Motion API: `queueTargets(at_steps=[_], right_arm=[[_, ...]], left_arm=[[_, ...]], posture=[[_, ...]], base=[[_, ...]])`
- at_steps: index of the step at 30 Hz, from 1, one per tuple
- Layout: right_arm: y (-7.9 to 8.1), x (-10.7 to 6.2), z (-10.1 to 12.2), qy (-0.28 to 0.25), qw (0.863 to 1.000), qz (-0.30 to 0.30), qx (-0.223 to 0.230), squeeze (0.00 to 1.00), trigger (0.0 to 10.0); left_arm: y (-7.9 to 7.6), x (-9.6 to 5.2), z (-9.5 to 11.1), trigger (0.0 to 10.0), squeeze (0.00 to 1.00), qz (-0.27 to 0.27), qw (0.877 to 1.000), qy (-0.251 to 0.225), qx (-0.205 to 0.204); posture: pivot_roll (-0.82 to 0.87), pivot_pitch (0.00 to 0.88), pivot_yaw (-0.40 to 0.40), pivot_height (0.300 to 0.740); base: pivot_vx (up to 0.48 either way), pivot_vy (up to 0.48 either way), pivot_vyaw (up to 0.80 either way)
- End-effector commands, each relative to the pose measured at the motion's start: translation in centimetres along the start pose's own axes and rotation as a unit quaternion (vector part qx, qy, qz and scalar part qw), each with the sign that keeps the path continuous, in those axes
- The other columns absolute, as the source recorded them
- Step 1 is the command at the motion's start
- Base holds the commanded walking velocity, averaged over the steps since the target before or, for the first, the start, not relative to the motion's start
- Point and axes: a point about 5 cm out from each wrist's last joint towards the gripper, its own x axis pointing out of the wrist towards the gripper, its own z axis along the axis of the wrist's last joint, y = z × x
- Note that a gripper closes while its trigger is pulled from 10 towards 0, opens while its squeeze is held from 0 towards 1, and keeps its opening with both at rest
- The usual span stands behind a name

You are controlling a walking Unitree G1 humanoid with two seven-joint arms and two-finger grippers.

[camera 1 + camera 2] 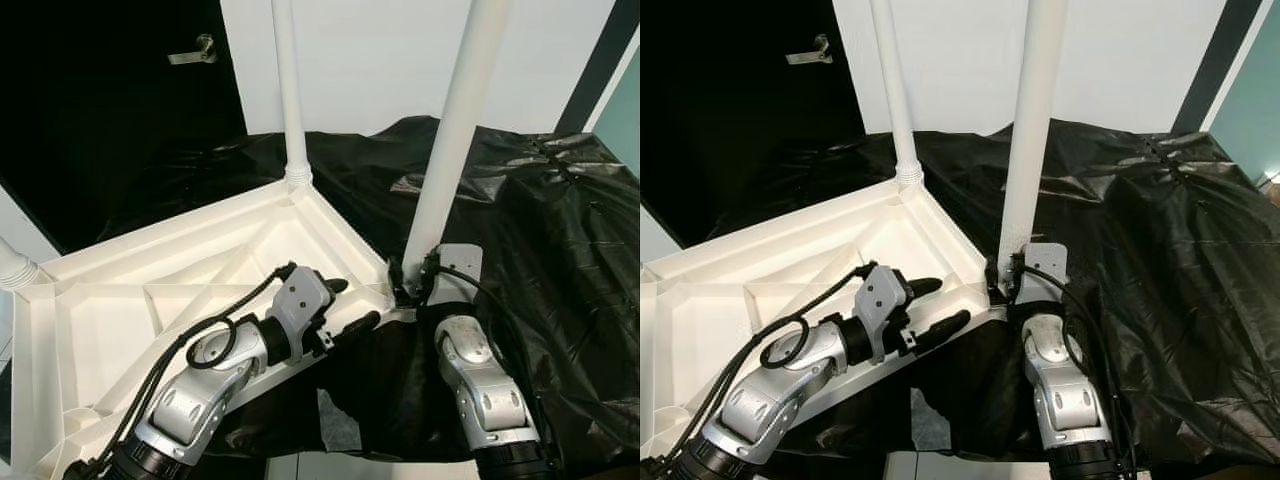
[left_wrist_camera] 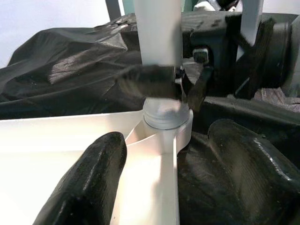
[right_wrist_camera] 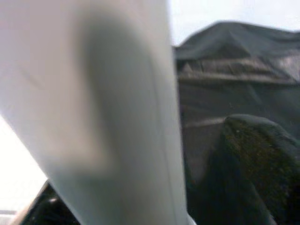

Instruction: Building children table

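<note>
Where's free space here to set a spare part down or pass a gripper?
Free: the black sheet right of the near leg, though wrinkled, and the tabletop underside between its ribs, left of the left gripper. Crowded: the near corner socket, where the right gripper stands open around that leg.

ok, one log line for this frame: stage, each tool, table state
stage: leg fitting | right tool: open around near leg at corner socket | left tool: open, beside that corner | tabletop: upside down, far leg upright

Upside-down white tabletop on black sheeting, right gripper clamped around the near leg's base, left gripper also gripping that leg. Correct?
Not quite: the left gripper holds nothing, its fingers open over the tabletop rim beside the near leg, per the left eye view. The right gripper isn't clamped on that leg either, its fingers open around it; the rest stands.
</note>
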Motion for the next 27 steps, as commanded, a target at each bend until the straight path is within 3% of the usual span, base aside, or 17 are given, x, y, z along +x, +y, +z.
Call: queueTargets(at_steps=[1, 5, 6, 14, 23, 27], right_arm=[[0.1, -0.2, 0.5, -0.02, 1.0, 0.014, 0.008, 1.0, 10.0], [0.2, -0.6, 0.7, -0.031, 0.999, 0.03, 0.012, 1.0, 10.0], [0.2, -1.1, 0.8, -0.036, 0.998, 0.041, 0.017, 0.0, 10.0], [-0.1, -3.5, 0.7, -0.056, 0.995, 0.076, 0.035, 0.0, 10.0], [-0.8, -5.5, -0.1, -0.042, 0.993, 0.107, 0.021, 0.0, 10.0], [-0.5, -7.6, -0.7, -0.017, 0.987, 0.157, 0.027, 0.0, 10.0]], left_arm=[[-0.4, -0.3, -0.2, 10.0, 0.0, -0.038, 0.999, 0.009, -0.001], [-0.2, -0.5, -0.2, 10.0, 0.0, -0.033, 0.999, 0.012, 0.002], [0.0, -0.8, -0.3, 10.0, 0.0, -0.028, 0.999, 0.015, 0.003], [1.5, -3.3, -0.6, 10.0, 0.0, 0.001, 0.999, 0.041, 0.012], [1.2, -5.6, -1.2, 10.0, 0.0, 0.006, 0.998, 0.066, 0.005], [1.1, -7.2, -1.5, 10.0, 0.0, 0.016, 0.996, 0.084, -0.001]], posture=[[-0.02, 0.0, 0.01, 0.74], [-0.01, 0.0, 0.004, 0.74], [-0.01, 0.0, 0.004, 0.74], [0.0, 0.0, 0.003, 0.74], [0.0, 0.0, 0.012, 0.74], [0.01, 0.0, 0.013, 0.74]], base=[[0.0, 0.0, 0.0], [0.0, 0.0, 0.0], [0.0, 0.0, 0.0], [0.0, 0.0, 0.0], [0.0, 0.0, 0.0], [0.0, 0.0, 0.0]])
